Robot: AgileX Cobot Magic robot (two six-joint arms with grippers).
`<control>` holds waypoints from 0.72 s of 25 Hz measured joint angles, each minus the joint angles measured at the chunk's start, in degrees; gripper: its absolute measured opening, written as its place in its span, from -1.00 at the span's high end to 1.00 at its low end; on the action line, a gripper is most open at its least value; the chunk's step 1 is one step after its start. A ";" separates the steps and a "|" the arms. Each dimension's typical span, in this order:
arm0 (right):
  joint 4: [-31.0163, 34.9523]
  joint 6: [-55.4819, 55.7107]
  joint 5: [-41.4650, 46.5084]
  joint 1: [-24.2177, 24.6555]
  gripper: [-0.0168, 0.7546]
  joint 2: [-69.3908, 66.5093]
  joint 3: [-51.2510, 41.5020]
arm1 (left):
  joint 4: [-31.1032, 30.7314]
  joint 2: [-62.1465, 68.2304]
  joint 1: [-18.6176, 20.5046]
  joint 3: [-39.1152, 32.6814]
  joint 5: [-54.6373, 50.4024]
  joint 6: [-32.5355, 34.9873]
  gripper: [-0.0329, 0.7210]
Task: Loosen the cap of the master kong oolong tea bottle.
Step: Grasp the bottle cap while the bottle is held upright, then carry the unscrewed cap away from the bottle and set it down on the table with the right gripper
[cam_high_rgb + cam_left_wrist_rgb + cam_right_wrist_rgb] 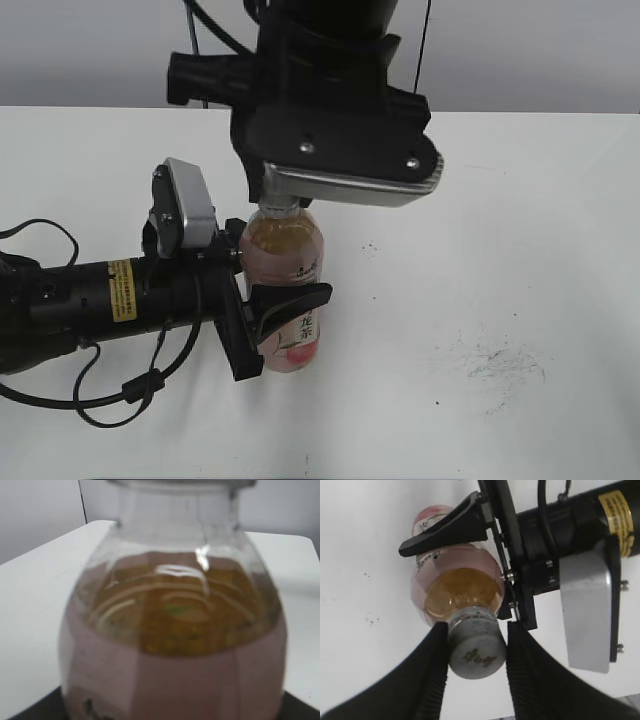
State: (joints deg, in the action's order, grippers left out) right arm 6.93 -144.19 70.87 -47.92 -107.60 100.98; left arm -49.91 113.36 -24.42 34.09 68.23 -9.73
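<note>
- Right wrist view: the cap (474, 650) is seen from above, round, matt grey with a small dark mark on top, and it is flanked on both sides by the ribbed black fingers (432, 680) of the right pincer (475, 647), which appear pressed against its rim.
- The step in hand is judged to be the twist itself: the grip on the cap should be kept square and firm, the turn made about the bottle's axis, and no sideways pull added, since smooth plastic may slip under rubber ribs.
- The master kong oolong tea bottle (285, 290) stands upright on the tabletop (500, 300), clear plastic with a rounded shoulder, amber tea showing above a pink label bearing dark characters.
- Its lower body is clasped by the left pincer (285, 320), one curved black finger being wrapped across the front of the label; this hold should be kept tight so that the bottle does not turn with the cap.
- In the left wrist view the blurred glossy shoulder of the bottle fills most of the frame.
- The tabletop is white and matt, with faint dark scuffs (500, 365) to the right of the bottle.
</note>
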 joint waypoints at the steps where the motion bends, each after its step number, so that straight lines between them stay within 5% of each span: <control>1: -0.05 -2.83 0.00 0.00 0.26 0.00 0.00 | 0.00 0.00 0.00 0.00 0.00 -0.06 -0.11; 18: -2.70 -10.93 -0.81 0.00 0.26 1.43 0.54 | 0.00 0.00 0.00 0.00 0.00 0.13 -0.11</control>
State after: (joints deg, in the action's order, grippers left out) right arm 4.23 -155.12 70.06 -47.92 -106.17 101.52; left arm -49.91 113.36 -24.42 34.09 68.23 -9.60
